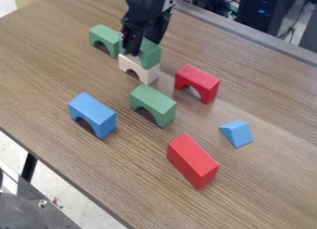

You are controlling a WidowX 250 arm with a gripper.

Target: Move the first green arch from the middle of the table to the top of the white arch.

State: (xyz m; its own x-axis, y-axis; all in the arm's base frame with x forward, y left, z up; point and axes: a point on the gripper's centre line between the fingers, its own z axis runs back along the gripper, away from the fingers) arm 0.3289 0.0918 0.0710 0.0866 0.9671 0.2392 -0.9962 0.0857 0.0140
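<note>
The black gripper (141,41) hangs from the top edge over the upper middle of the table, right at a green block (150,55) and hiding part of it. That green block is at the top of the white arch (138,69); whether the two touch all along cannot be told. The white arch stands upright on the table. A green arch (152,104) stands in the middle of the table, in front of the white arch and apart from it. Another green arch (104,37) stands behind and left of the white arch.
A red arch (198,80) stands right of the white arch. Nearer the front are a blue arch (92,113) at left, a red block (192,161) and a blue wedge (237,133) at right. The wooden table's (68,168) front edge runs diagonally across the lower left.
</note>
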